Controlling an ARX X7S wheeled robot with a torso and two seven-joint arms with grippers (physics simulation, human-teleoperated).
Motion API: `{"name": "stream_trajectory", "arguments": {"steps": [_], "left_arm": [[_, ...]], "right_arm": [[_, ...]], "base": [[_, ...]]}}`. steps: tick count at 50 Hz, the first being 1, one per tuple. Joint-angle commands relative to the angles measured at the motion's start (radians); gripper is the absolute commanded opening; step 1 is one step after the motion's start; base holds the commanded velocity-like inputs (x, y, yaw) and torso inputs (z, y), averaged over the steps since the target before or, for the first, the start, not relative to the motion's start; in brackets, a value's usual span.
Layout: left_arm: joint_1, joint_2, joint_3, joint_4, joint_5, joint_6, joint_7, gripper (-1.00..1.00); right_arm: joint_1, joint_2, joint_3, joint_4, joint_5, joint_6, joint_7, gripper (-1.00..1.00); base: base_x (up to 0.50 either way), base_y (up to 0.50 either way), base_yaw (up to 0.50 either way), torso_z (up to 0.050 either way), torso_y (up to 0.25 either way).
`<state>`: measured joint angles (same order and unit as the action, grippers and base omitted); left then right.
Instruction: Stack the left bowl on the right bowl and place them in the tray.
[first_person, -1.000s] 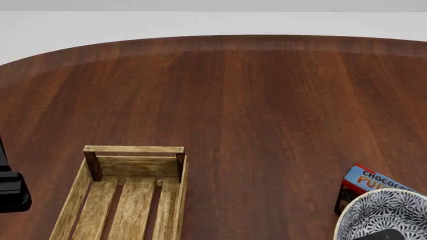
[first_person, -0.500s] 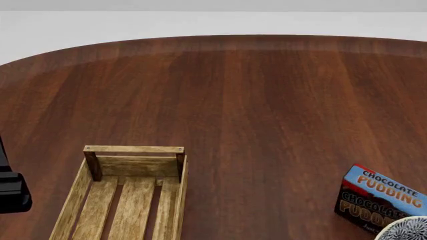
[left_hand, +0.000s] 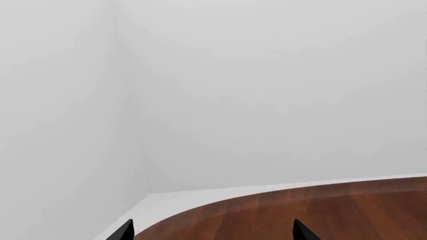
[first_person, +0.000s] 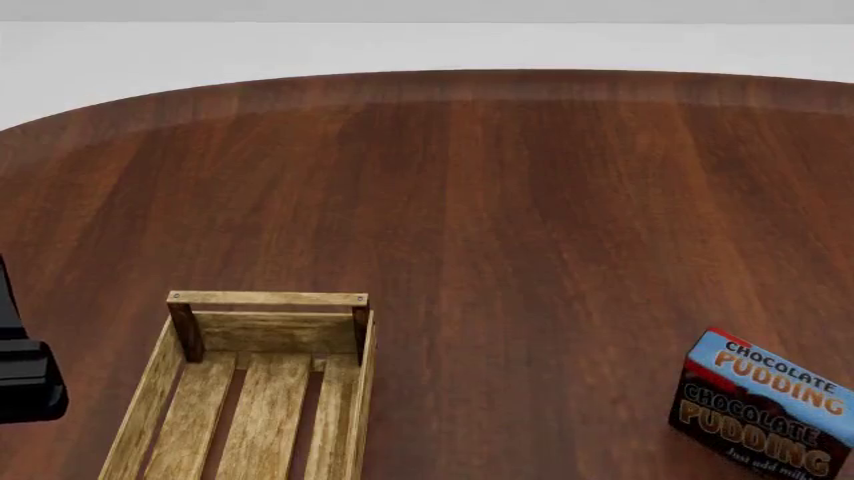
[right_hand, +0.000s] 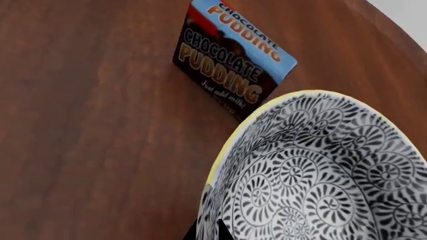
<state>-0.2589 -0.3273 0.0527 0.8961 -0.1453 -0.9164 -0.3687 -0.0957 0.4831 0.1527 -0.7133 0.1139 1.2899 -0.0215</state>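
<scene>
The tray (first_person: 267, 305), a light-wood slatted crate, sits at the lower left of the head view, with nothing on the slats that show. No bowl shows in the head view. In the right wrist view a white bowl with a black swirl pattern (right_hand: 320, 170) fills the lower right, with a yellow edge (right_hand: 223, 152) along its outer rim. My right gripper (right_hand: 212, 231) is shut on that rim, one black finger on each side of the wall. My left gripper (left_hand: 212, 235) is open and empty, over the table's far edge.
A blue chocolate pudding box (first_person: 763, 405) lies on the round dark-wood table (first_person: 507, 200) at the right; it also shows in the right wrist view (right_hand: 233, 55), just beyond the bowl. A black part of my left arm (first_person: 24, 385) is at the left edge, beside the tray.
The patterned bowl has slid down and out of the head view at the lower right, uncovering the whole pudding box. The left arm has barely moved.
</scene>
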Motion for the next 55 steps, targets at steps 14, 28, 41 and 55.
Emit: {"name": "stream_trajectory", "arguments": {"steps": [14,28,41,55], "left_arm": [[-0.012,-0.002,0.016,0.003,-0.005,-0.01,-0.01,1.0],[-0.006,-0.006,0.017,-0.002,-0.008,-0.001,-0.014,1.0],[0.001,-0.009,0.02,-0.009,-0.01,0.014,-0.017,1.0],[-0.007,-0.011,0.022,-0.004,-0.015,0.003,-0.022,1.0]], "right_arm": [[-0.076,0.001,0.128,0.011,-0.013,-0.033,-0.018,-1.0],[-0.073,-0.008,0.143,0.066,-0.005,-0.068,-0.026,-1.0],[-0.057,-0.012,0.119,0.102,-0.003,-0.084,-0.023,-1.0],[-0.05,-0.018,0.105,0.147,-0.002,-0.109,-0.021,-1.0]], "base": [[0.0,0.0,0.0,0.0,0.0],[0.0,0.0,0.0,0.0,0.0],[0.0,0.0,0.0,0.0,0.001],[0.0,0.0,0.0,0.0,0.0]]}}
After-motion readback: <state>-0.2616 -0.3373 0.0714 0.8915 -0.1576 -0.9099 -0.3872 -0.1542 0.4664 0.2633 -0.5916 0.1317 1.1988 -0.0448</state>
